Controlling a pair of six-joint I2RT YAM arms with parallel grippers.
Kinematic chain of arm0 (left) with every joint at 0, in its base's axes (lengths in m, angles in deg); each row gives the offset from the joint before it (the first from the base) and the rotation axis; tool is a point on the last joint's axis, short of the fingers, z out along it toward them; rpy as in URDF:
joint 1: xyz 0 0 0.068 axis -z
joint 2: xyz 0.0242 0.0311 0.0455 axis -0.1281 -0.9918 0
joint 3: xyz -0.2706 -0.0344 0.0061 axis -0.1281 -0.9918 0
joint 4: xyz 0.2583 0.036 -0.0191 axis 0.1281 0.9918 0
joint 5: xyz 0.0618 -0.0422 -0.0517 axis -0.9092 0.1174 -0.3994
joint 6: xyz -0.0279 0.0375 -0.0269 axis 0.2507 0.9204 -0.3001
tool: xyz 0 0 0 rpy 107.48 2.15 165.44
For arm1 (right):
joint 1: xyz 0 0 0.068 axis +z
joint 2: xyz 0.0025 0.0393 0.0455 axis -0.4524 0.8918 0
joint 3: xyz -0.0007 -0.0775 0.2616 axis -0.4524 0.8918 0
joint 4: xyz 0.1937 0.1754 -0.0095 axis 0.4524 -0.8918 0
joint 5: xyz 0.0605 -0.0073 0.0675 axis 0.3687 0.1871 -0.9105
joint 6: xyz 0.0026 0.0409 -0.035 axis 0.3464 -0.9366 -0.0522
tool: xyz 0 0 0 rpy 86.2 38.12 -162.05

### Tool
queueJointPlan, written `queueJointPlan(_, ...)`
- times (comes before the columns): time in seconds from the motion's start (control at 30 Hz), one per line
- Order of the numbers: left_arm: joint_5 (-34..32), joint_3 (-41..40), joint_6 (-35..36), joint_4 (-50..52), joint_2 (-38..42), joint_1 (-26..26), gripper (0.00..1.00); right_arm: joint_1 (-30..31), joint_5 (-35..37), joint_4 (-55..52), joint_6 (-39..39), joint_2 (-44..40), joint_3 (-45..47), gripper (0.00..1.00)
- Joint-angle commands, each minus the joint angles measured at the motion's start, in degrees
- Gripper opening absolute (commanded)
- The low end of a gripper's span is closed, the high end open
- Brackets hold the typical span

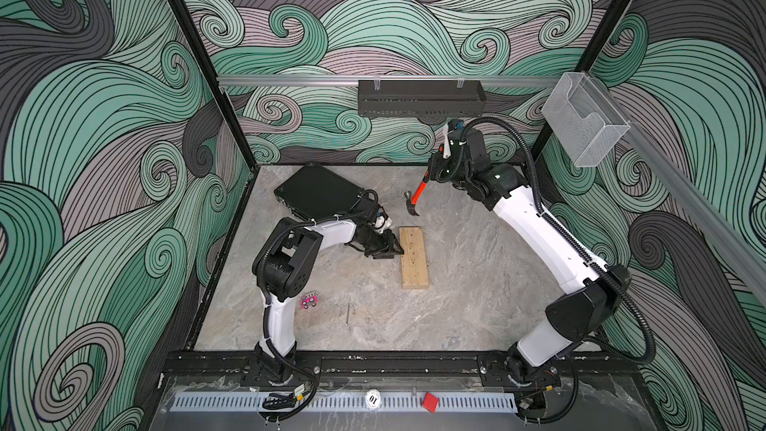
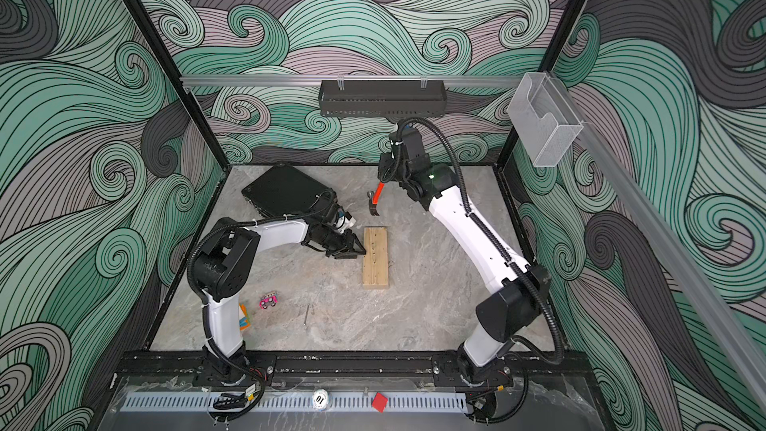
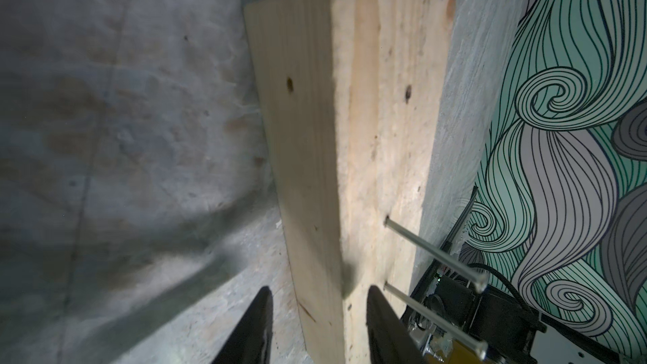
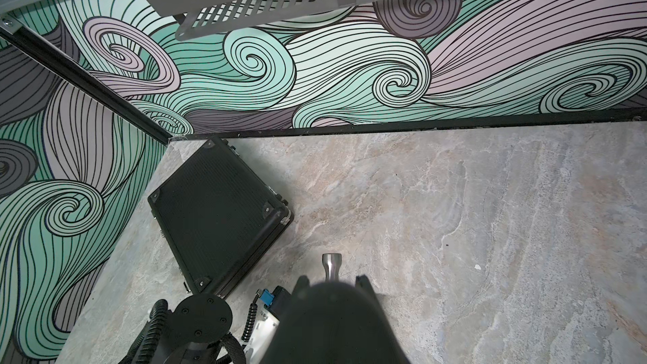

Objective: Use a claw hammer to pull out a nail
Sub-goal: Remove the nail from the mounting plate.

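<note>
Partly: right gripper (image 1: 433, 174) clamps claw hammer (image 1: 419, 193), handle partly hidden | left gripper (image 1: 394, 249) parted astride plank (image 1: 414, 261)

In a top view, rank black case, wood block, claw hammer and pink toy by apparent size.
1. black case
2. wood block
3. claw hammer, visible part only; raised nearer the camera, so less sure
4. pink toy

Walls (image 1: 373, 14) printed with green, grey and lilac swirling waves close in three sides, joined at the corners by black posts (image 1: 188, 26). A grey marbled bench (image 1: 476, 284) lies below. On the back wall, a silver rail (image 1: 290, 80) carries a black slotted shelf (image 1: 420, 97). A silver wire-mesh basket (image 1: 584, 118) hangs at the side.
</note>
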Motion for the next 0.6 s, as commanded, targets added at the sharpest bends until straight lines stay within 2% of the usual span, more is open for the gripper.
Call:
queueJointPlan(0.0, 0.3, 2.4, 0.4, 1.0, -2.2, 0.3, 0.38, -0.3, 1.1, 4.3, -1.3, -0.1, -0.5, 0.00)
queueJointPlan(0.23, -2.5, 3.0, 0.1, 3.0, -3.9, 0.3, 0.31, -0.4, 1.7, 4.4, -1.3, -0.4, 0.2, 0.00)
queueJointPlan(0.57, -3.1, 3.4, 0.2, 4.3, -4.8, 0.5, 0.28, -0.6, 2.8, 6.5, -1.7, 0.2, 2.6, 0.00)
